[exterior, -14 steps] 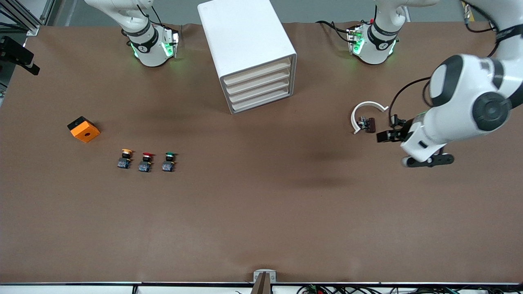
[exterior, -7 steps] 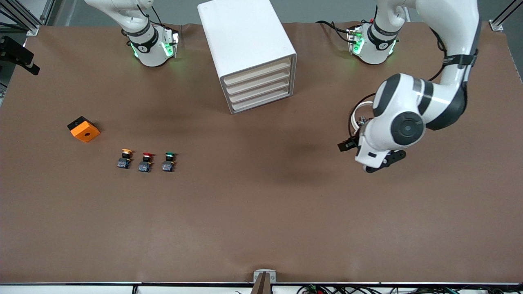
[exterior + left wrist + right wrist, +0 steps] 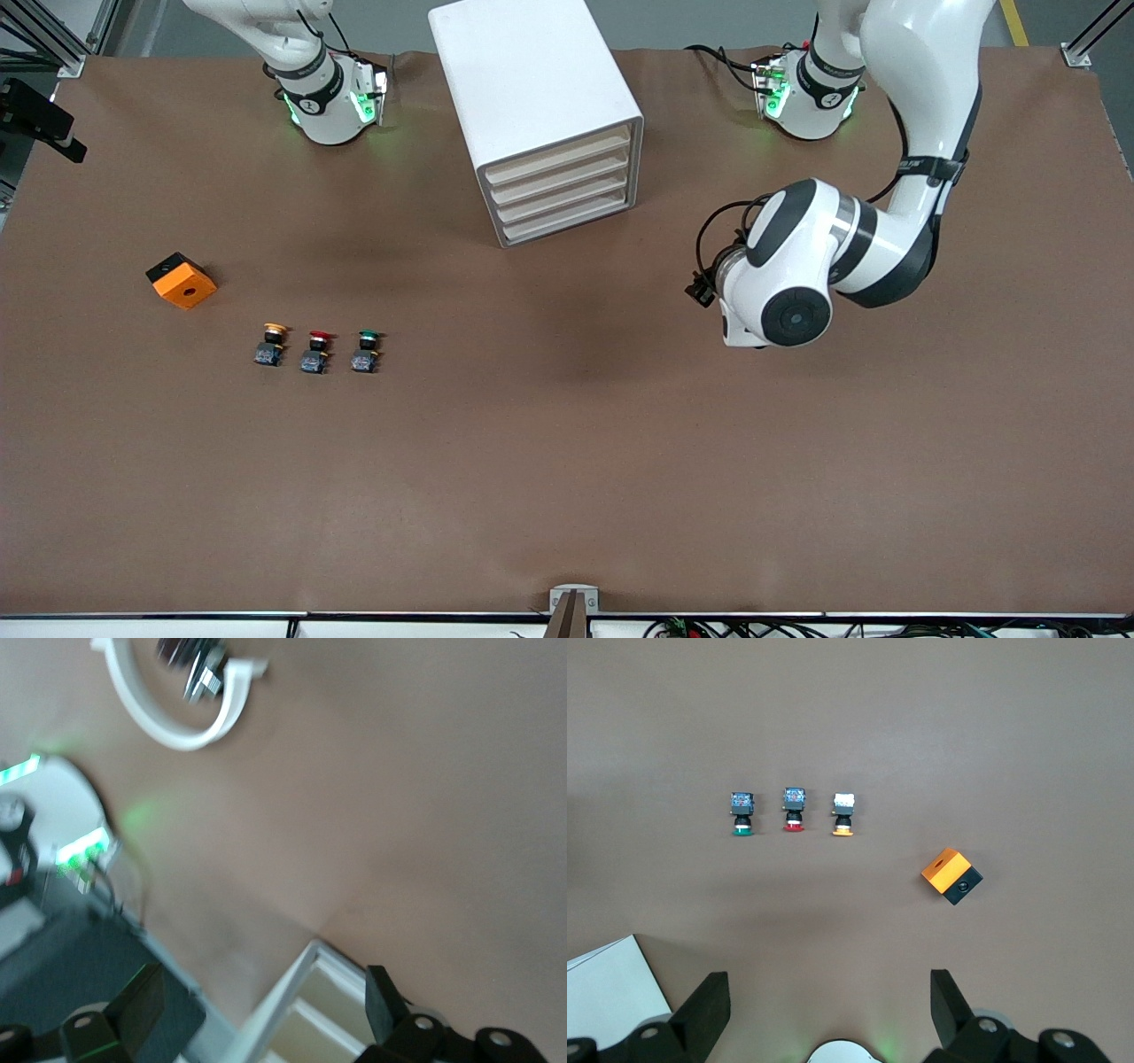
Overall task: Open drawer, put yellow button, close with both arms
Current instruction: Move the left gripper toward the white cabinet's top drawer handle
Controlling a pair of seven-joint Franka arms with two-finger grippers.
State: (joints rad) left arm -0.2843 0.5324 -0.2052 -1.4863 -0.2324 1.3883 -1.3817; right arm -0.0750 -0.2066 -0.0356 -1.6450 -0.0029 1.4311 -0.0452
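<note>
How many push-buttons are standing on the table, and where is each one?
3, in one row toward the right arm's end of the table: the yellow button nearest the orange block, the red button in the middle, the green button nearest the cabinet. None seems hidden.

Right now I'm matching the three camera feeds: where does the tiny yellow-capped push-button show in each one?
Front view: the tiny yellow-capped push-button ends the row of three, nearest the orange block.
Right wrist view: same button, again the row's end nearest the orange block.
Left wrist view: not in it.
Shared landmark: the orange block.
</note>
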